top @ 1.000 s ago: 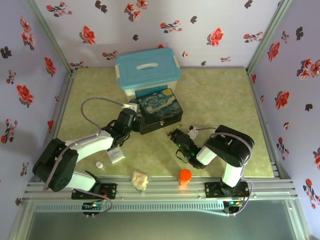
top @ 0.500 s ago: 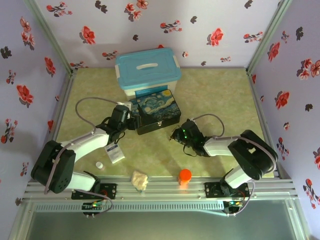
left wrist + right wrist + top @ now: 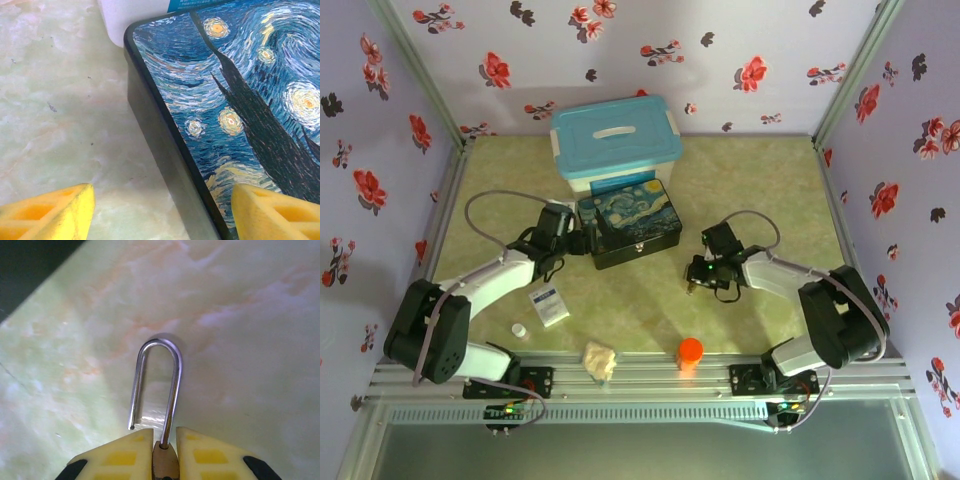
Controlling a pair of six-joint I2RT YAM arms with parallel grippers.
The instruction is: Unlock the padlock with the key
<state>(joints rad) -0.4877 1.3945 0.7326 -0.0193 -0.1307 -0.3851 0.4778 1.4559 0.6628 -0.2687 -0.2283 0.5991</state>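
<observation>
Padlock [image 3: 164,459] sits in the right hand [image 3: 164,437]: its small brass body is pinched between the two yellow fingers [image 3: 125,452], which close on it from either side. The grey shackle [image 3: 175,375] stands out past the fingertips over the pale green marbled bench [image 3: 240,300]. Its right leg runs down into the brass body. Its left leg ends in a bare tip just beside the left finger and, as far as this close view shows, is out of the body.

From above, the right hand [image 3: 695,282] hangs low over the bench, near the front right corner of the painted box [image 3: 635,215] but apart from it. The padlock itself is too small to make out there.

The left hand [image 3: 160,215] is released, with its jaws spread wide and nothing between them. It straddles the left edge of the painted box: one yellow finger [image 3: 50,212] is over bare bench and the other [image 3: 275,212] is over the starry-night lid. In the top view this hand is right at the box's left side.

A blue-lidded bin [image 3: 615,140] stands behind the box, touching or nearly touching its far edge. An orange cylinder [image 3: 690,352] stands upright at the near edge of the bench, between the two arm bases. A white cap [image 3: 520,329] lies near the left arm, with a small printed card [image 3: 548,305] just beside it.
</observation>
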